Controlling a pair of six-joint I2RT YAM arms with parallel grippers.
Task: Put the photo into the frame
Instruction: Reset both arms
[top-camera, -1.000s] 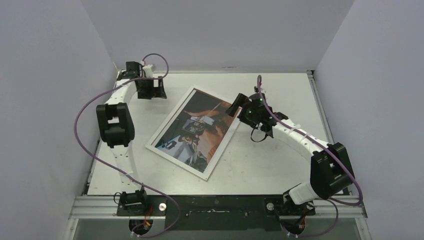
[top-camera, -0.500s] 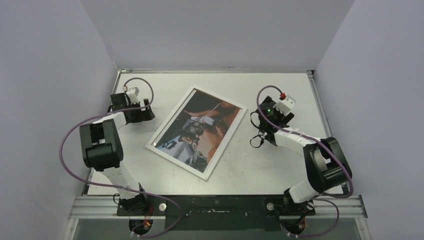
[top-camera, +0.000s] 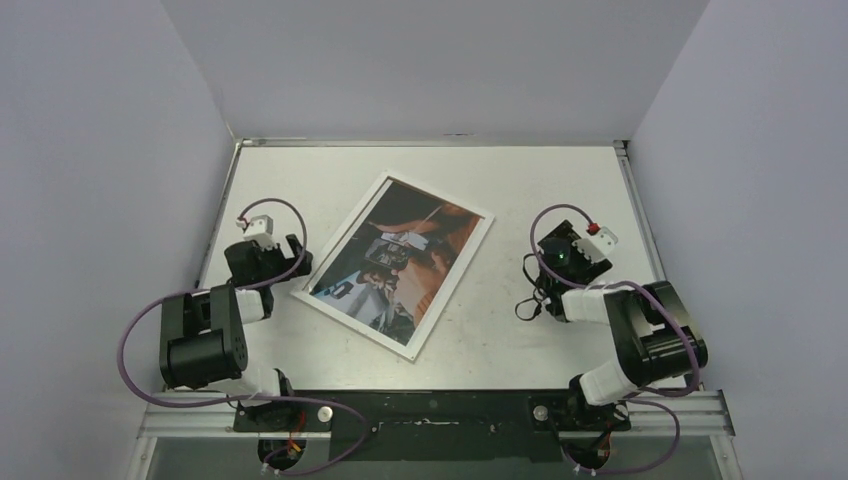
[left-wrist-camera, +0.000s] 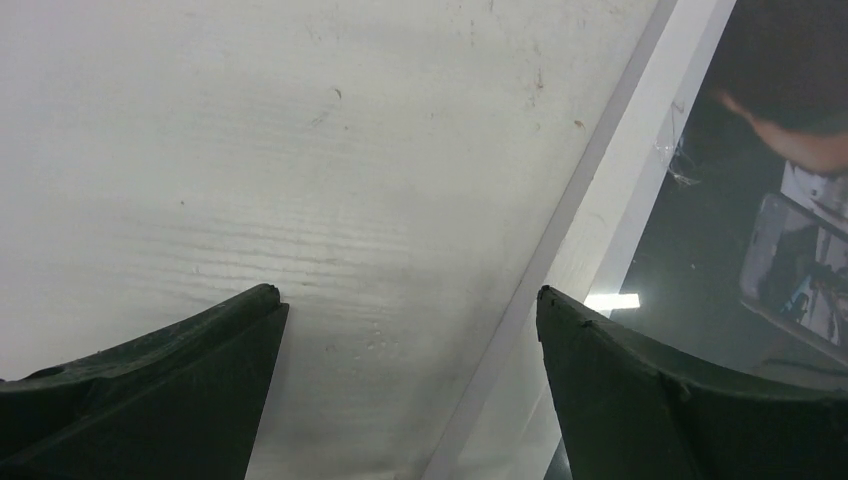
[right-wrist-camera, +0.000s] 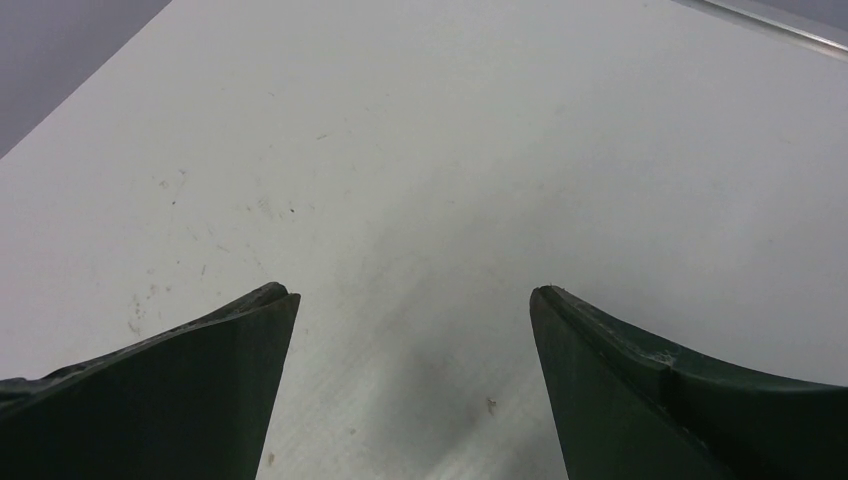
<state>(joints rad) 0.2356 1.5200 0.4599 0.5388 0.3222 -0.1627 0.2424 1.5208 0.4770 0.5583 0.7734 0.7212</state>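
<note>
While both arms sit folded low near their bases, the photo (top-camera: 392, 262) lies picture side up in the middle of the white table (top-camera: 560, 170), set at a slant with one corner toward the far edge. A pale border runs all round it where the frame (top-camera: 453, 287) lies – from above I cannot tell the print's white margin from the frame's narrow bar. Print and border lie flat on the table, and nothing touches them.

The left gripper (left-wrist-camera: 407, 292) hangs over bare table just beside the long left edge of the frame, jaws wide apart and holding nothing; in its wrist view one dark finger overlaps the pale border and the glossy dark image shows past it. The right gripper (right-wrist-camera: 412, 291) hangs over bare table on the other side, well apart from the frame – its jaws also stand wide apart, with only scuffed white surface between them
</note>
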